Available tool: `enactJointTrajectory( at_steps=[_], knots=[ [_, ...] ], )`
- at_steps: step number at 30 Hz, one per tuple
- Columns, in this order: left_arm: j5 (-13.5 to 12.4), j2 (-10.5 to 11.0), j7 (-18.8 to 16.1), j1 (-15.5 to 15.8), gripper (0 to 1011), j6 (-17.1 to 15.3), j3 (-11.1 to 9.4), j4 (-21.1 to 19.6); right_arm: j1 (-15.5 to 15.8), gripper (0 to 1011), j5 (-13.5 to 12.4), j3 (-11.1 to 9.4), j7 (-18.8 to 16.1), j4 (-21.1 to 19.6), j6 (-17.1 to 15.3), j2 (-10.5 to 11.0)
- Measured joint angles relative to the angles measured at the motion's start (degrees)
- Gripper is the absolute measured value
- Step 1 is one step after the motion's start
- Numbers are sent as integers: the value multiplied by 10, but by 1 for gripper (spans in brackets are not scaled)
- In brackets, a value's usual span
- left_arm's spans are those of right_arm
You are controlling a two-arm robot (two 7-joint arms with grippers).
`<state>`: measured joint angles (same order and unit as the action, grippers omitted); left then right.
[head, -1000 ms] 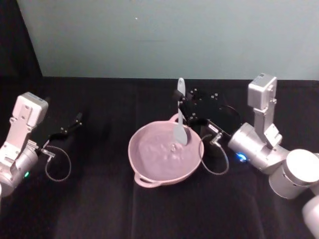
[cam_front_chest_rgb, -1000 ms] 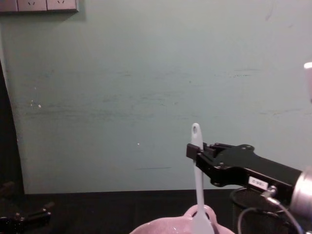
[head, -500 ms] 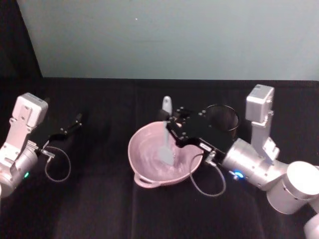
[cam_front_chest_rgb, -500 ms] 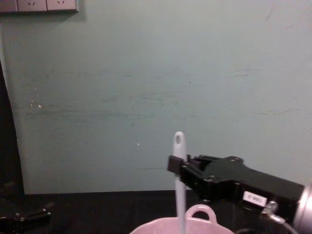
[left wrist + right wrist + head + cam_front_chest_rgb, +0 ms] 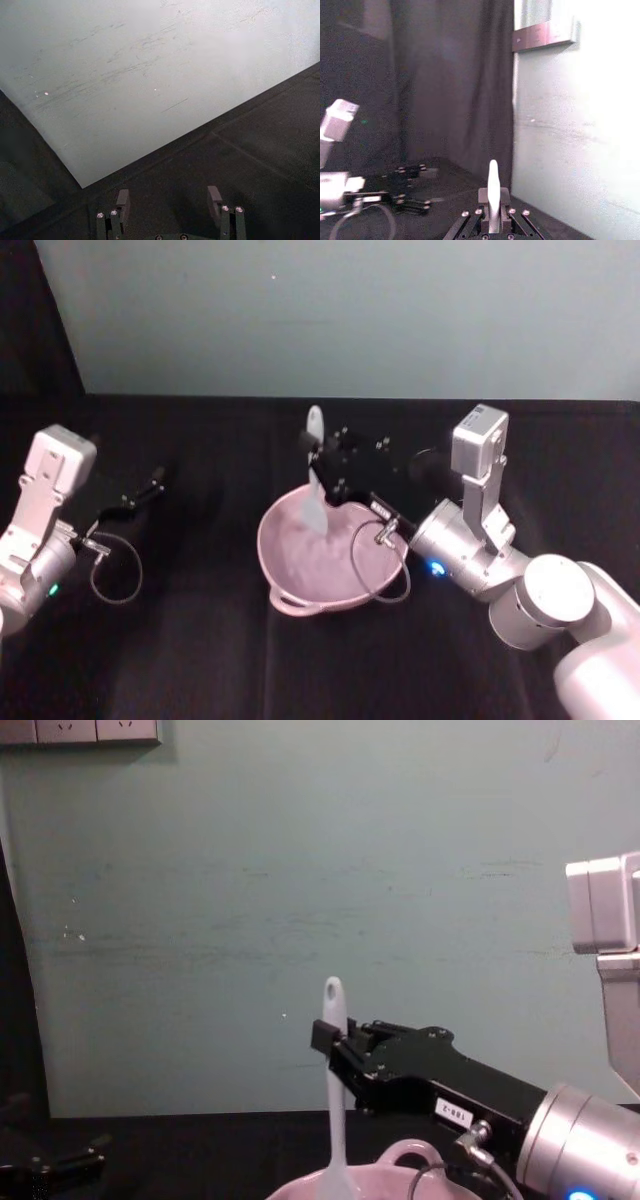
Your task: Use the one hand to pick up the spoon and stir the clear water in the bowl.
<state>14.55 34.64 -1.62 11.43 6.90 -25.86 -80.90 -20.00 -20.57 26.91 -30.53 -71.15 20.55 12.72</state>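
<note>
The spoon (image 5: 314, 505) is clamped by the right end effector (image 5: 316, 452), near upright, blade down inside the bowl's (image 5: 270, 555) far rim. The left end effector (image 5: 168, 196) is parked, released, left of the bowl.

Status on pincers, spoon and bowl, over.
Right pincer shut on spoon, held upright, blade down in bowl by far rim. Left pincer open, parked at left. Nothing blocking.

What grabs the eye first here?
The right gripper stands out: jaws shut on a white spoon held upright, its end down in the pink bowl at the middle of the black table. The left gripper is parked at the far left, jaws open.
</note>
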Motion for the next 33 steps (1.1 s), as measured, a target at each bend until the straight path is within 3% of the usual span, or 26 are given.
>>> enactJointTrajectory(
  at_steps=[7,13,22,29,33],
  knots=[
    [0,0,0,0,1011,0,0,0,-12,136,31,-21,26,32,35,-7],
    [0,0,0,0,1011,0,0,0,-2,136,37,-33,25,20,31,5],
    [0,0,0,0,1011,0,0,0,44,136,-8,-43,-12,-55,-31,30],
    [0,0,0,0,1011,0,0,0,56,136,-31,-22,-32,-80,-70,37],
    [0,0,0,0,1011,0,0,0,50,136,-36,-12,-33,-77,-74,33]
  ],
)
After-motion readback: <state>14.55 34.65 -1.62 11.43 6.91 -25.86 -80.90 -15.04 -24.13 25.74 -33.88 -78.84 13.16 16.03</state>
